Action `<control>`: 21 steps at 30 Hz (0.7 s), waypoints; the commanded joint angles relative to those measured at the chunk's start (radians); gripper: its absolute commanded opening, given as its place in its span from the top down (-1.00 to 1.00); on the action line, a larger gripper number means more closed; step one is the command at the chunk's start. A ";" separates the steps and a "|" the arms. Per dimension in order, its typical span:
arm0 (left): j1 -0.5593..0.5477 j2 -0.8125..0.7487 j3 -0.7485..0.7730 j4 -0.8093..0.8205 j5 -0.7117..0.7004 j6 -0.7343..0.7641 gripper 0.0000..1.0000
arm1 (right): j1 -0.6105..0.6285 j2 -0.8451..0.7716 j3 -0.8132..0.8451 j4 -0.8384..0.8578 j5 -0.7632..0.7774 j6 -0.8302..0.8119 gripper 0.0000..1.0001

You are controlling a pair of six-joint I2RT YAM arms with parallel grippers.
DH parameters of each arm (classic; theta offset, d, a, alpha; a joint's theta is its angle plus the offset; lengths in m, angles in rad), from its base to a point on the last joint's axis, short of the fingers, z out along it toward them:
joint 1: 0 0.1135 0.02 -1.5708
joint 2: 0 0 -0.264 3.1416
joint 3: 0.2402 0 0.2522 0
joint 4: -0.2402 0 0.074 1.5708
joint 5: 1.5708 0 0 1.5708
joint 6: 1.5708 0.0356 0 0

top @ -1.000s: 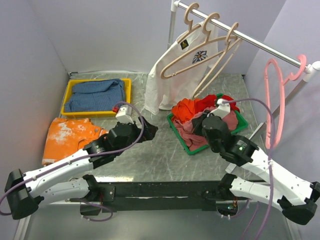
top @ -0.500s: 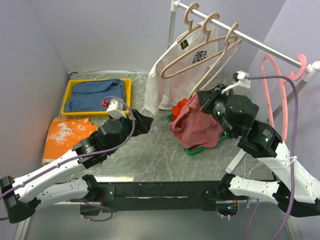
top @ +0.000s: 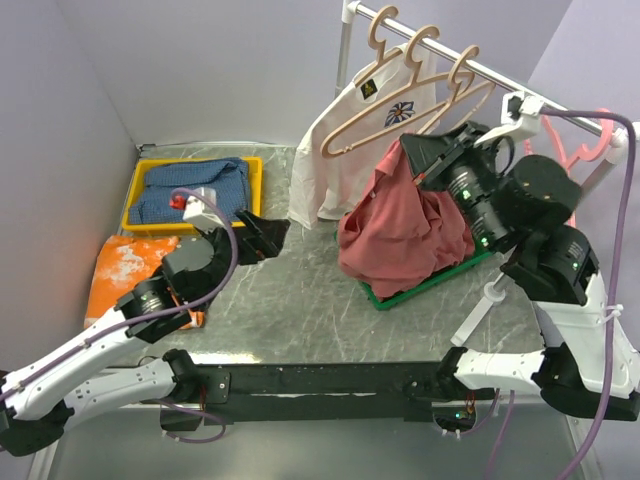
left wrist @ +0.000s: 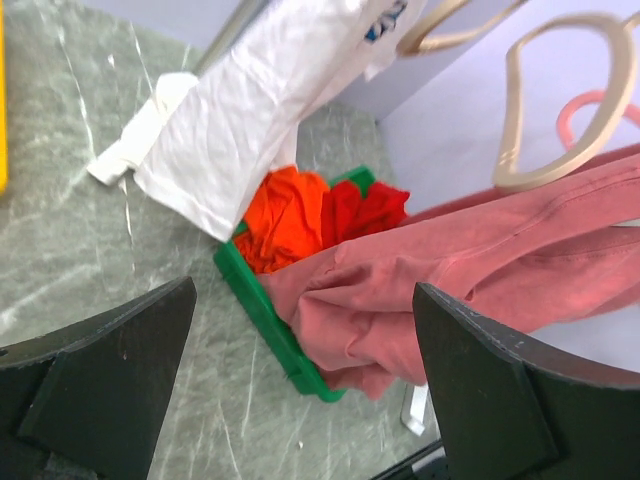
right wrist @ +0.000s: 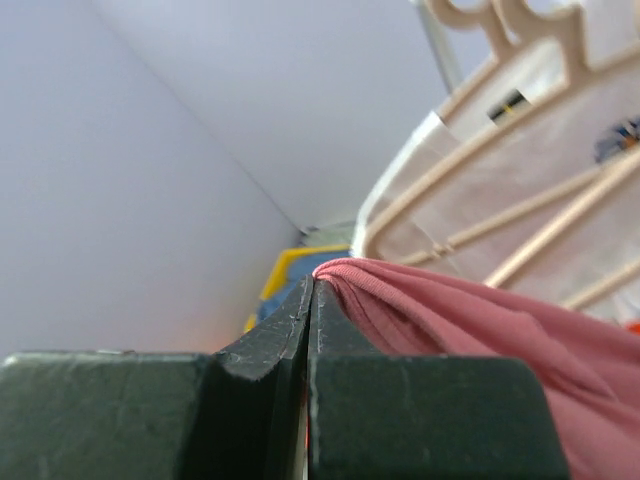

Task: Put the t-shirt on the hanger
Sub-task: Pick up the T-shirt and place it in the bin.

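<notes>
My right gripper [top: 402, 150] is shut on a bunched edge of the dusty-rose t-shirt [top: 405, 228] and holds it high, just below the rail. The shirt hangs down with its lower end over the green tray [top: 425, 284]. The right wrist view shows the jaws [right wrist: 311, 288] closed, with the shirt fabric [right wrist: 470, 322] coming out at the tips. A bare wooden hanger [top: 447, 100] hangs on the rail right behind the shirt and also shows in the right wrist view [right wrist: 530, 228]. My left gripper [top: 266, 232] is open and empty over the table, left of the shirt [left wrist: 450, 290].
A white logo t-shirt [top: 340, 150] hangs on wooden hangers at the rail's left. A pink plastic hanger [top: 572, 150] hangs at the right. Red-orange garments [left wrist: 310, 210] lie in the green tray. A yellow tray [top: 140, 180] of blue cloth and an orange garment [top: 125, 270] lie left.
My right arm has lifted the dusty-rose t-shirt out of the green tray and up to the rail. My left arm has drawn back to the left.
</notes>
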 commanded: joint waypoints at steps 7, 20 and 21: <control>-0.001 -0.076 0.072 -0.022 -0.092 0.050 -0.93 | 0.009 0.116 0.339 0.218 -0.167 -0.056 1.00; -0.001 -0.108 0.084 -0.033 -0.118 0.061 -0.93 | 0.009 0.180 0.430 0.344 -0.126 -0.131 1.00; -0.001 -0.108 0.089 -0.031 -0.119 0.061 -0.93 | 0.009 0.187 0.435 0.349 -0.144 -0.122 1.00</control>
